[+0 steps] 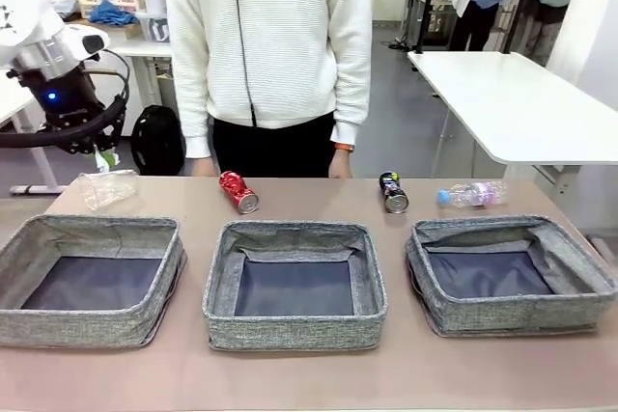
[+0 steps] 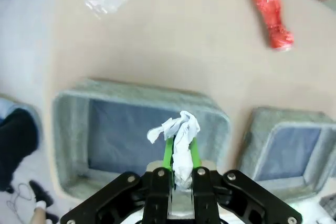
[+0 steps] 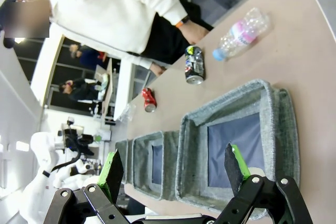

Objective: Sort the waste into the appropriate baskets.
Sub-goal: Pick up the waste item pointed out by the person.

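Note:
My left gripper is shut on a crumpled white paper ball, high above the left basket. In the front view the left gripper hangs at the table's far left corner. Along the far edge lie a crumpled piece of clear plastic, a red can, a dark printed can and a small clear bottle with a pink label. The three grey baskets stand in a row: left, middle, right. My right gripper stands open beside the right basket, with nothing between its fingers.
A person in a white sweater stands at the far side, with hands resting at the table edge behind the cans. A white table stands at the back right. Bare tabletop runs between the baskets and the litter.

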Robot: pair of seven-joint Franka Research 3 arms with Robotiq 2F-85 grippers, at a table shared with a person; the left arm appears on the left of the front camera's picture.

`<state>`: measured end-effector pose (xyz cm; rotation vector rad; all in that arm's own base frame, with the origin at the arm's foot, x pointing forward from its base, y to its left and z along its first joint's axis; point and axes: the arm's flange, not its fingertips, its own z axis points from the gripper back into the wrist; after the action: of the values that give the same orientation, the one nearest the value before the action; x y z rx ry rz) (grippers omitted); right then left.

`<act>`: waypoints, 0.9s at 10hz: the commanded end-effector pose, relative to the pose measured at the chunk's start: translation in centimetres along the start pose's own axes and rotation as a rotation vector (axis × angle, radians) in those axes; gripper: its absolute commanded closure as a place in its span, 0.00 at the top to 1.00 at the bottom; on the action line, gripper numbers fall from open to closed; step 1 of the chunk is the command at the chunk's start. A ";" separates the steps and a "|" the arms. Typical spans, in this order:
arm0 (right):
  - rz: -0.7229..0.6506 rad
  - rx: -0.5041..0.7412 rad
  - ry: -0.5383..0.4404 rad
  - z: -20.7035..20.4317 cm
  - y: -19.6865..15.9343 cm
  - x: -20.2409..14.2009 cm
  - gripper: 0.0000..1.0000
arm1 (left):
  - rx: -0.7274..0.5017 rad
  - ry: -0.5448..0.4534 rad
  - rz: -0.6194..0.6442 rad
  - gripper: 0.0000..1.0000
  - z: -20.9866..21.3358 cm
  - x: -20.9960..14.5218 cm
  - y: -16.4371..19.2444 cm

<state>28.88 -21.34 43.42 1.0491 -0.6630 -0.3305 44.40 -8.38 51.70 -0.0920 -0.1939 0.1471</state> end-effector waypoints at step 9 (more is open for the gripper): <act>0.028 0.021 -0.019 -0.1 -0.1 0.2 1.00 | -0.064 -0.093 -0.259 0.11 23.4 -16.9 -24.7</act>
<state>28.87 -21.38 43.45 1.0484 -0.6651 -0.3313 27.31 -32.63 73.75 -0.0797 -0.3169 -0.1133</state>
